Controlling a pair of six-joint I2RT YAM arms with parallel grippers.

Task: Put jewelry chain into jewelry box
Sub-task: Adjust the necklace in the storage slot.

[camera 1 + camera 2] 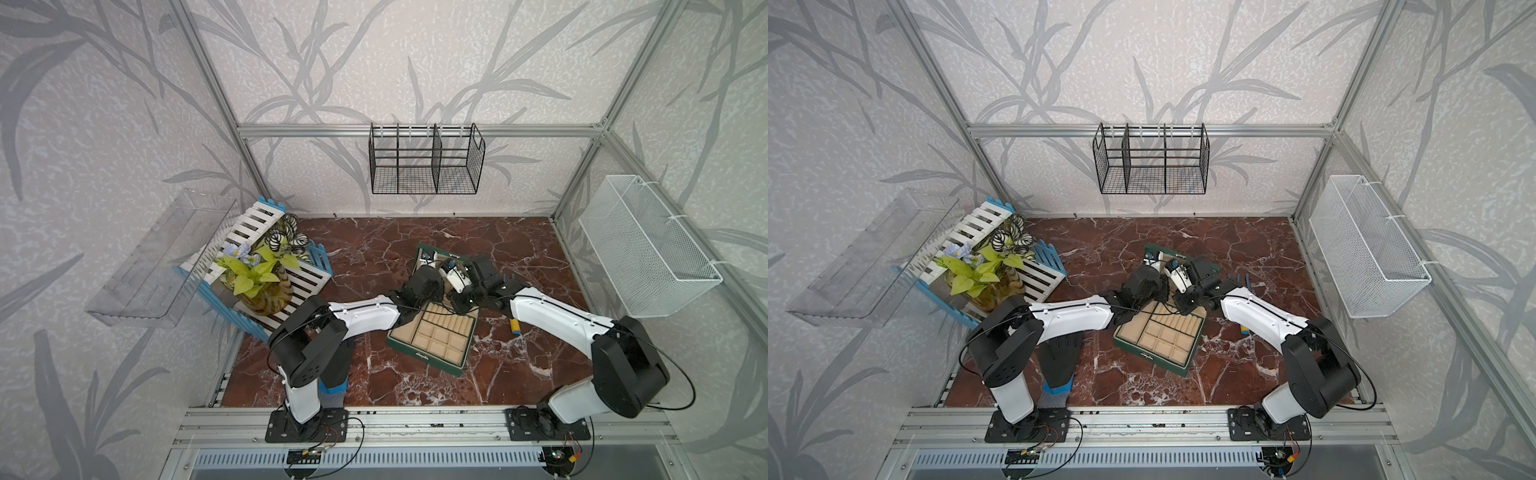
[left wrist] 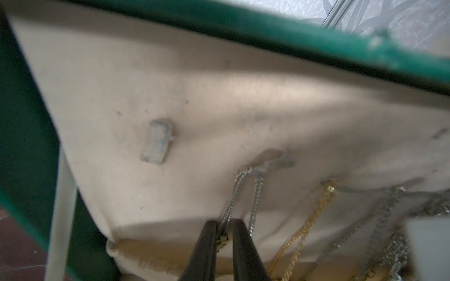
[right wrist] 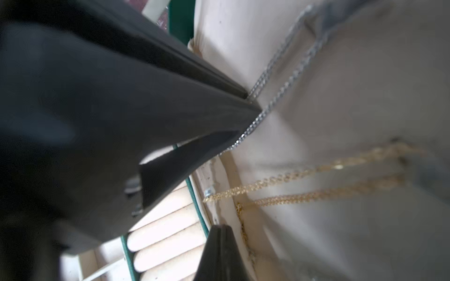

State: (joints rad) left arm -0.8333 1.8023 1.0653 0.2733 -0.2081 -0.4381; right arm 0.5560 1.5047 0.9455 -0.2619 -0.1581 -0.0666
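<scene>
**Left gripper (image 2: 225, 233) closing around a silver chain (image 2: 232, 194) hanging inside the open jewelry box (image 1: 424, 357).**
The box sits skewed on the desk (image 1: 374, 249), its lid (image 2: 219, 97) raised at the far side. One strand runs straight from a lid hook (image 2: 272, 161) to the closing tips, beside a gold chain (image 2: 316, 214). The right gripper (image 3: 220, 253) has its fingers pressed together nearby. In both top views the arms hide most of the lid and all the chains.

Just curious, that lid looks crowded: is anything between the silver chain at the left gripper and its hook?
Nothing visible. The silver chain already loops over the hook; the gold chain hangs apart, beside it.
</scene>
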